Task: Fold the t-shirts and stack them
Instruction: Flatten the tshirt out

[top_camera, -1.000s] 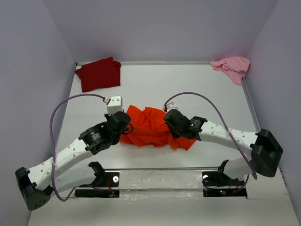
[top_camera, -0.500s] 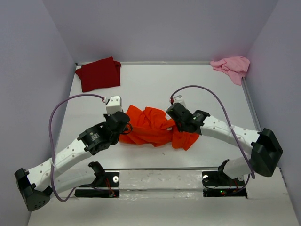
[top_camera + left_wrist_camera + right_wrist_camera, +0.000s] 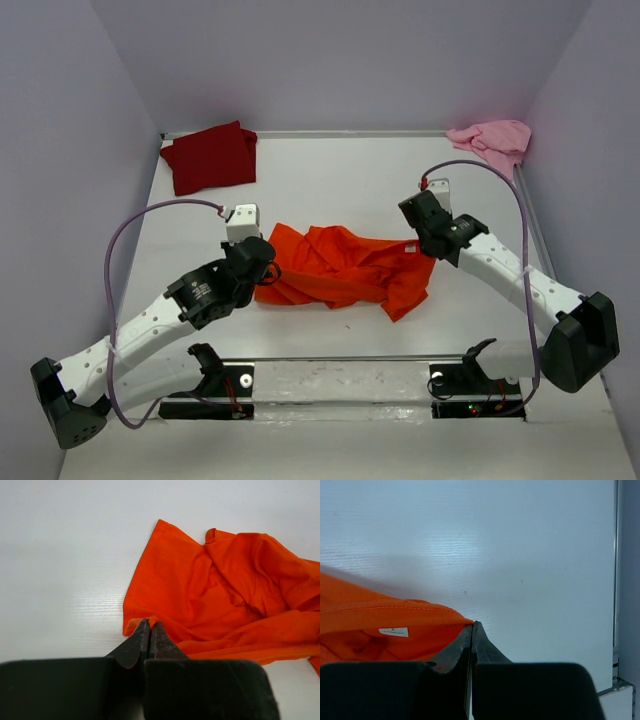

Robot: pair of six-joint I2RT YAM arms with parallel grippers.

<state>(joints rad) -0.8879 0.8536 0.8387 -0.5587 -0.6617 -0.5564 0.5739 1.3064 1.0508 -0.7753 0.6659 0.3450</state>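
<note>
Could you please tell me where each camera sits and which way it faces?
Top external: high behind the robot, looking down on the table; both arms show.
Left wrist: behind the left gripper, facing the orange t-shirt it pinches.
Right wrist: behind the right gripper, facing the pinched cloth and its size label.
Shared: the orange t-shirt.

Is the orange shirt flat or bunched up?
Bunched up. The orange shirt lies in overlapping folds, pinched at opposite ends by the left gripper and right gripper.

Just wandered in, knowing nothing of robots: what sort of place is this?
Probably a robot lab's test booth: plain walls box in a white table, and the left gripper and right gripper pinch an orange t-shirt.
</note>
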